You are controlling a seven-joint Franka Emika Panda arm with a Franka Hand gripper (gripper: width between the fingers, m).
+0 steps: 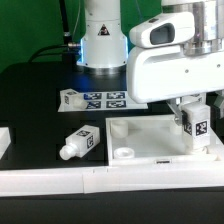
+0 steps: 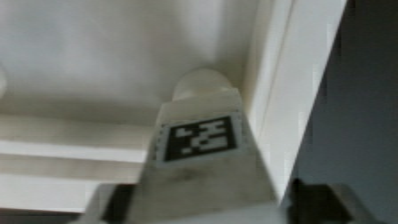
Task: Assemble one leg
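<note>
At middle right of the exterior view, closes the tool around one leg [image 1: 197, 128], tag turned to the camera. Holds it upright over the right part of the white panel [image 1: 150, 136]; cannot tell whether touching. Shows in the wrist view the tagged body between dark fingers [image 2: 118, 205], narrow end pointing toward the panel. Lower left of centre, on the black desk [image 1: 40, 100]: a second leg [image 1: 80, 142] on its side, near the panel but apart.
</note>
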